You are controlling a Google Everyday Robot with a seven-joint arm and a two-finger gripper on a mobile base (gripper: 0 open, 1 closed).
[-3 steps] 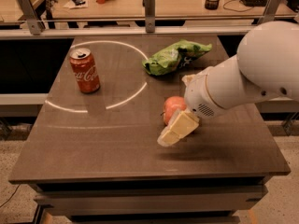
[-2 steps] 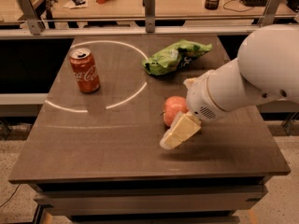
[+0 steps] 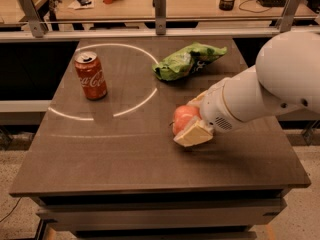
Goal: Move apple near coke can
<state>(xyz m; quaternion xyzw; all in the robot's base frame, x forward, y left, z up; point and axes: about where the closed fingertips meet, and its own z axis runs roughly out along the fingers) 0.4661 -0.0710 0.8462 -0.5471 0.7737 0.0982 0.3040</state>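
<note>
We see gripper at right side of worktop, jaws closing on apple (one cream finger in front, one behind). Well apart, coke can upright at far left.

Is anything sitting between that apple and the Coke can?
Nothing visible. The hand is at the apple, and only bare table lies between it and the coke can. The green chip bag sits farther back, off that line.

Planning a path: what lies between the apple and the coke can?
Camera view: only bare tabletop with a pale arc; the gripper is at the apple.
</note>
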